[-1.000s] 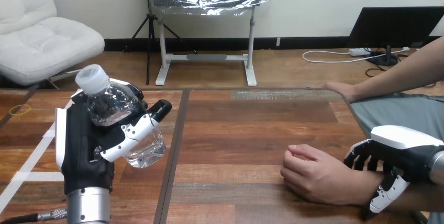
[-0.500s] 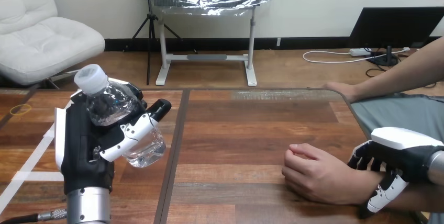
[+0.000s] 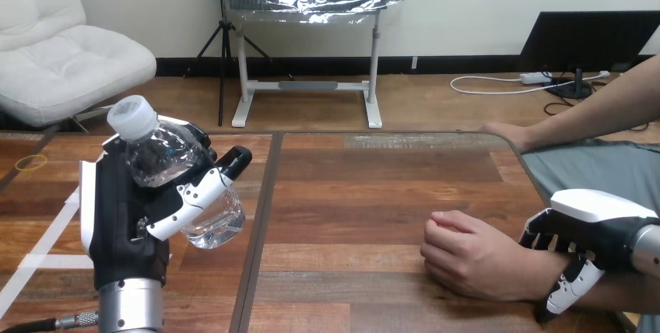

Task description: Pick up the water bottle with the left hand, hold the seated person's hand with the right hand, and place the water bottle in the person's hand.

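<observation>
Grasp: left hand (image 3: 124, 220) curled round tilted clear plastic white-capped water bottle (image 3: 165, 160), held above brown wooden table (image 3: 373, 193); right hand (image 3: 595, 222) clasped round person's wrist (image 3: 545, 277).

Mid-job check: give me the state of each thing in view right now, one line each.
water bottle: capped, tilted, lifted off the table in the left hand.
left hand: shut on the water bottle.
right hand: fingers and thumb curled round the person's wrist.
person's near hand: loosely fisted, resting on the table, holding nothing.
person's far hand: resting at the table's far edge.
</observation>
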You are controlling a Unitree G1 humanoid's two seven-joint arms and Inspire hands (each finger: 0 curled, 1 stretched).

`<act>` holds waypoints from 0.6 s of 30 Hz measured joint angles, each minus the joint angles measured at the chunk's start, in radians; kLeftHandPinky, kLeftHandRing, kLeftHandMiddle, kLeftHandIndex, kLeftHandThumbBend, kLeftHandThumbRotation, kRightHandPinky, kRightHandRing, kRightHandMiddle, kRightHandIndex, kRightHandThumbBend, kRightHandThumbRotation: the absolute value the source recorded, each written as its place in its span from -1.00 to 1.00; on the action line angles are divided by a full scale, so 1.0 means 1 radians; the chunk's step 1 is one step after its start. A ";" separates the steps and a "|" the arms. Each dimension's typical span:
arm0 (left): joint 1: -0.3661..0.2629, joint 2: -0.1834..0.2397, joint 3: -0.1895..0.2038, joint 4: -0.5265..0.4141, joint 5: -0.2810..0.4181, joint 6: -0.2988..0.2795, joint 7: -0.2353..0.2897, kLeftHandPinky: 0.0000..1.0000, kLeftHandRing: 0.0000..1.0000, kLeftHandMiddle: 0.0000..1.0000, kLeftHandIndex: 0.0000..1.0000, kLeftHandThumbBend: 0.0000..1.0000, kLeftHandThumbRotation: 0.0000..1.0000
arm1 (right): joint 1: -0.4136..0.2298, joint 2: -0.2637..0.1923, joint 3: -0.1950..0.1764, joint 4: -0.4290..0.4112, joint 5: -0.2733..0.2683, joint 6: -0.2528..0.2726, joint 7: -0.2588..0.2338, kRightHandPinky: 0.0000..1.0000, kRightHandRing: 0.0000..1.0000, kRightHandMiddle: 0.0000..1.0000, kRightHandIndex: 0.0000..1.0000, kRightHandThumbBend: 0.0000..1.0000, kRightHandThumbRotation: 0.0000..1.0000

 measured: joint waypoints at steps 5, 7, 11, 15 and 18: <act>0.000 0.000 0.001 0.000 0.001 0.000 0.001 -0.56 -0.46 -0.36 -0.31 0.30 -1.00 | -0.005 0.003 0.010 0.007 -0.003 0.007 -0.014 -0.03 0.15 0.31 0.36 0.65 -0.64; 0.000 0.000 0.003 0.000 0.004 0.000 0.003 -0.56 -0.46 -0.36 -0.31 0.31 -1.00 | -0.007 0.005 0.012 0.011 -0.003 0.008 -0.018 -0.03 0.16 0.32 0.36 0.65 -0.64; 0.000 0.000 0.005 0.000 0.002 0.000 0.001 -0.56 -0.46 -0.36 -0.31 0.31 -1.00 | -0.010 0.008 0.017 0.021 -0.003 0.008 -0.033 -0.02 0.18 0.33 0.35 0.66 -0.63; 0.000 0.000 0.010 0.000 0.000 0.000 0.000 -0.56 -0.46 -0.36 -0.31 0.31 -1.00 | -0.012 0.012 0.020 0.032 -0.003 0.008 -0.048 0.00 0.19 0.33 0.35 0.66 -0.63; 0.000 0.000 0.013 0.000 -0.001 0.000 -0.001 -0.56 -0.46 -0.36 -0.31 0.31 -1.00 | -0.015 0.015 0.023 0.040 -0.002 0.008 -0.051 -0.01 0.18 0.32 0.35 0.66 -0.67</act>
